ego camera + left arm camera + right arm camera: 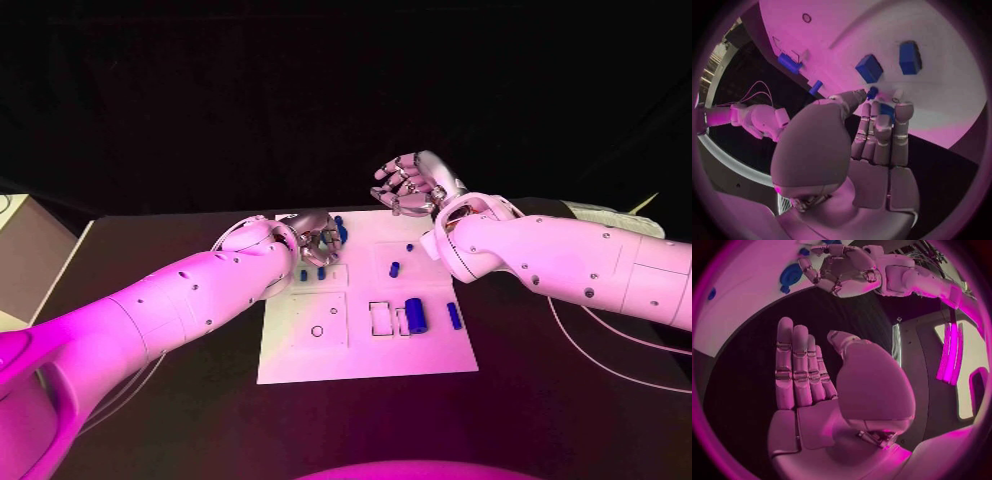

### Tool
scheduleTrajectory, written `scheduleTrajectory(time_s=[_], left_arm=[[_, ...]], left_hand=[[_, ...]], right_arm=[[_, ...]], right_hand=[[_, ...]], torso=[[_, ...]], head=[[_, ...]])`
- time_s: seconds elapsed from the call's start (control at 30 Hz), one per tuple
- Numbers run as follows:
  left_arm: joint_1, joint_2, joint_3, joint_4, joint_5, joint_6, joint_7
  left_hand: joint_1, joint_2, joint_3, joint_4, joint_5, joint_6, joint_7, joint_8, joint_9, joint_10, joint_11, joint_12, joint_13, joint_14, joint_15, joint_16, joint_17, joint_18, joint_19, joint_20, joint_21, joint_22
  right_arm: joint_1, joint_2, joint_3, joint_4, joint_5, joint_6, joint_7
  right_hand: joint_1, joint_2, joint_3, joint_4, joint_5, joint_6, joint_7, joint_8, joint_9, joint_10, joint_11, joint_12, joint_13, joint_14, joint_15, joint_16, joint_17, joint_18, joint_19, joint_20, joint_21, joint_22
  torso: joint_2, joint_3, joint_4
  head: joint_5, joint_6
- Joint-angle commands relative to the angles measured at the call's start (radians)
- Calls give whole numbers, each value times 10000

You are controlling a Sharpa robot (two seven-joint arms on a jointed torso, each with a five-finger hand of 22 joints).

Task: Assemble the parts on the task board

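Your left hand (312, 234) is part open over a blue part on the task board (433, 350), seemingly poised to grip it; your right hand (411, 185) hangs open-fingered beyond the board's far edge, holding nothing.

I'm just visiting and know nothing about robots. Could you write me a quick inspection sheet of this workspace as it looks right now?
Surface: black table, dark and mostly bare around the board.
Job's things: white task board mid-table; small blue parts lie on it.
Clutter: white object at the table's far right edge; beige box at the far left of the view.
Hands: left hand over the board's far left corner, part open, not yet gripping a small blue part; right hand raised beyond the board's far edge, holding nothing.
Cables: thin wire under the right arm.
Surroundings: dark backdrop.
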Motion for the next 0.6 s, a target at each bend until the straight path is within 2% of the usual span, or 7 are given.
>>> scheduleTrajectory(time_s=[0.03, 0.33, 0.6], left_arm=[[7, 50, -13, -28, 97, 277, -211], [3, 124, -130, -164, 119, 570, -422], [0, 169, -252, -283, 58, 435, -269]], left_hand=[[17, 44, 71, -15, -1, 49, 4, -60, -17, 50, 5, -66, -17, 61, -1, 49, 10, -158, 69, 9, 54, 29], [-38, 4, 108, -35, -17, 38, 25, -127, -50, 4, 32, -142, -64, 30, 15, 66, -59, -150, 15, 16, 39, -16], [-34, 16, 137, -53, -15, 40, 27, -150, -60, -2, 36, -161, -78, -12, 22, 60, -132, -149, 4, 20, 44, -15]], right_arm=[[3, 17, 4, -3, 213, -65, 391], [3, 46, 4, -8, 268, -85, 467], [3, 72, 4, -16, 354, -140, 598]], right_hand=[[-4, -83, 48, -13, 64, 5, 89, -18, 4, 74, 6, -62, -51, -55, 2, -67, -12, 97, 1, 67, -57, -41], [-36, -86, 56, -67, 73, -15, 109, -38, -4, 99, 28, -182, -227, -45, 23, -272, -2, 95, 29, 85, -203, -187], [-48, -82, 62, -122, 82, -42, 134, -58, -12, 87, 57, -278, -365, -85, 54, -441, 17, 88, 8, 109, -334, -307]], torso=[[-3, 6, 0], [-4, -6, 13], [3, -10, 2]], head=[[-11, -19], [-38, -71], [-56, -80]])
